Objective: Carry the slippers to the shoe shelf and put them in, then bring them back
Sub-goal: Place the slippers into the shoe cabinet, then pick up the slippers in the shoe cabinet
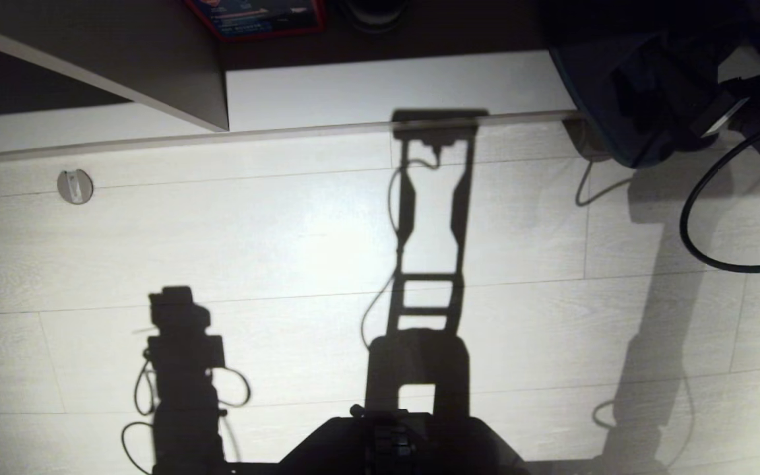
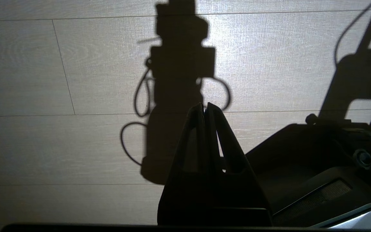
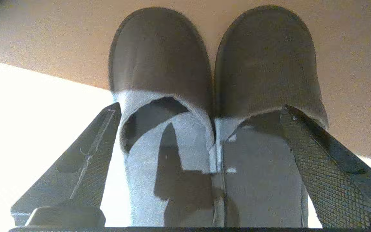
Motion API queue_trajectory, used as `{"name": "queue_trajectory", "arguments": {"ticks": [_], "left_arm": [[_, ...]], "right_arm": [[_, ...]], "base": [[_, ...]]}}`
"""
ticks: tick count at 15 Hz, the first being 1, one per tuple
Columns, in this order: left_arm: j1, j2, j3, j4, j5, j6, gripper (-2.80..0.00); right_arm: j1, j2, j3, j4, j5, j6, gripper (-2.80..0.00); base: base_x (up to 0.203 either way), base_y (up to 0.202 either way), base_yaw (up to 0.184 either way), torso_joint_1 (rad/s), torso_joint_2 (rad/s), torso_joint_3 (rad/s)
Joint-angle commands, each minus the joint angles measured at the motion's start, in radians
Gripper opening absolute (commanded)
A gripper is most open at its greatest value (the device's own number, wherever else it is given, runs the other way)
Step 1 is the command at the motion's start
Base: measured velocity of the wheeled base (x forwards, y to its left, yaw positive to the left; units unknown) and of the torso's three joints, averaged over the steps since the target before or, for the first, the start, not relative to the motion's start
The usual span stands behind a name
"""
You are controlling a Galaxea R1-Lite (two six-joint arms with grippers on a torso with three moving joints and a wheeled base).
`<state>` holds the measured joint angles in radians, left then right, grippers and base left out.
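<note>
1. The right gripper (image 3: 201,106) has its jaws spread wide, one finger (image 3: 85,154) outside one slipper and the other finger outside the second.
2. The slippers (image 3: 211,80) lie side by side between those jaws, toes pointing away from the wrist and inner edges touching.
3. One jaw tip sits just beside the outer rim of one slipper; the other tip overlaps the collar of the other slipper. Whether either pad presses the fabric cannot be told.
4. The open heels and pale insoles lie nearest the wrist, between the fingers; the dark ribbed toes extend past the fingertips.
5. The slippers rest on a pale board, brightly lit on one side of the jaws and in brownish shade beyond the toes.
6. In the head view the right arm shows only as a dark mass at the upper right, over the front edge of the shelf (image 1: 386,92); the slippers cannot be made out there.
7. The left gripper (image 2: 204,108) has its jaws pressed together, tips meeting, holding nothing.
8. It hangs over the floor (image 2: 43,80), beside the robot's dark base (image 2: 301,154), its shadow falling ahead of the tips.
</note>
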<state>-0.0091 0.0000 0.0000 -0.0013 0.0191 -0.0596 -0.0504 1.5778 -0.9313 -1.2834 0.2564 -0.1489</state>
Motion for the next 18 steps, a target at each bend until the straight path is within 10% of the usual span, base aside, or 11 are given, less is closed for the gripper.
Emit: {"name": "queue_trajectory", "arguments": {"ticks": [1,18], "left_arm": [[0.000,0.000,0.000,0.000,0.001,-0.002,-2.80],[0.000,0.000,0.000,0.000,0.001,-0.002,-2.80]], "right_arm": [[0.000,-0.027,0.014,-0.003,0.002,-0.001,0.00],[0.031,-0.415,0.296,0.359,-0.019,-0.041,0.00]], "base": [[0.000,0.000,0.000,0.000,0.00,0.000],[0.000,0.000,0.000,0.000,0.00,0.000]]}}
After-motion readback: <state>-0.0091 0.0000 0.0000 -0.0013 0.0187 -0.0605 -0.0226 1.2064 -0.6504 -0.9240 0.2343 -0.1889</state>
